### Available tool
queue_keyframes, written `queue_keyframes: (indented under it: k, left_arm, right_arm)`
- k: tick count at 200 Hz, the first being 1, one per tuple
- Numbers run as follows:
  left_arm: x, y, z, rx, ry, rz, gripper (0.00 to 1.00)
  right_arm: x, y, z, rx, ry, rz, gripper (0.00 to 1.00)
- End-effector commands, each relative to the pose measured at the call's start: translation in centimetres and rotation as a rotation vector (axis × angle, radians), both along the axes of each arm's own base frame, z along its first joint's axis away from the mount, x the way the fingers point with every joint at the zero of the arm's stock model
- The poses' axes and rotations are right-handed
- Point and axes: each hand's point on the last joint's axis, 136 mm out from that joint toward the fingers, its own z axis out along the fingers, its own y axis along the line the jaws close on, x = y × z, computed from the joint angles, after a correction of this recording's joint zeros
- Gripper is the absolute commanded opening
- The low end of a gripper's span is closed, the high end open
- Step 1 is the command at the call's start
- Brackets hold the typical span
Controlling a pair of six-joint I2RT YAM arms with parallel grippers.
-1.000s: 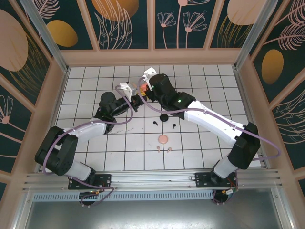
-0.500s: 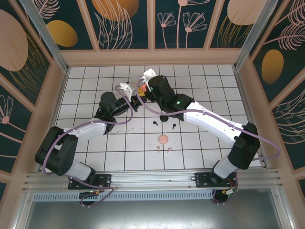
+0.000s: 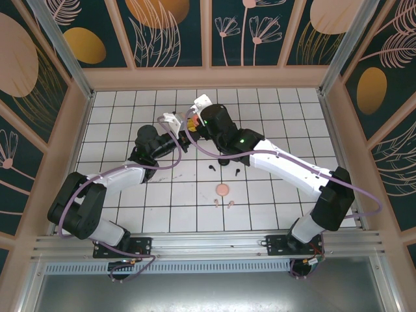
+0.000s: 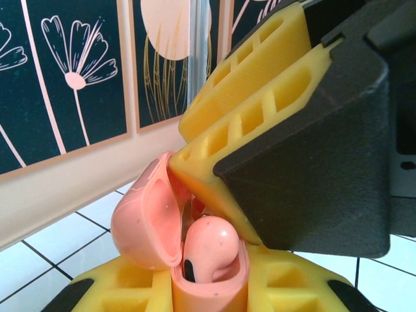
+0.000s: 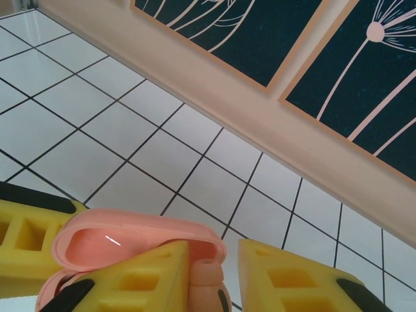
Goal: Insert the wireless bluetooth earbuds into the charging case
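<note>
An earbud (image 4: 208, 244) is sitting in the open case (image 4: 146, 221), which is resting in the left end effector (image 4: 208, 289) over the far middle of the table (image 3: 273, 195). The right end effector (image 5: 213, 260) is hanging just above it. Nearer, a second case (image 3: 223, 160), two earbuds (image 3: 212, 167), a third case (image 3: 223, 190) and two more earbuds (image 3: 216, 202) are lying in that order.

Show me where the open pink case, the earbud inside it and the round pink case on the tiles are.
open pink case (image 4: 146, 218), left wrist view, on its raised lid
pink earbud (image 4: 209, 244), left wrist view, on its rounded head
round pink case (image 3: 223, 190), top external view, on its middle
</note>
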Motion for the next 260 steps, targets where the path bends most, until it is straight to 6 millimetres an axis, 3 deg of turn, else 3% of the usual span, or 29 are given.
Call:
queue_keyframes:
  k: [1, 71, 260]
  left_arm:
    - [-0.6, -0.2, 3.5, -0.061, -0.105, -0.021, 0.00]
    - [-0.2, -0.2, 3.1, -0.048, -0.095, -0.009, 0.00]
    - [0.6, -0.4, 2.8, -0.047, -0.079, 0.008, 0.00]
  right_arm:
    - [-1.1, 0.6, -2.1, -0.065, 0.045, 0.032, 0.29]
    - [-1.5, -0.2, -1.7, -0.040, 0.050, 0.011, 0.41]
    - [-2.6, -1.4, -1.2, -0.003, 0.056, -0.004, 0.46]
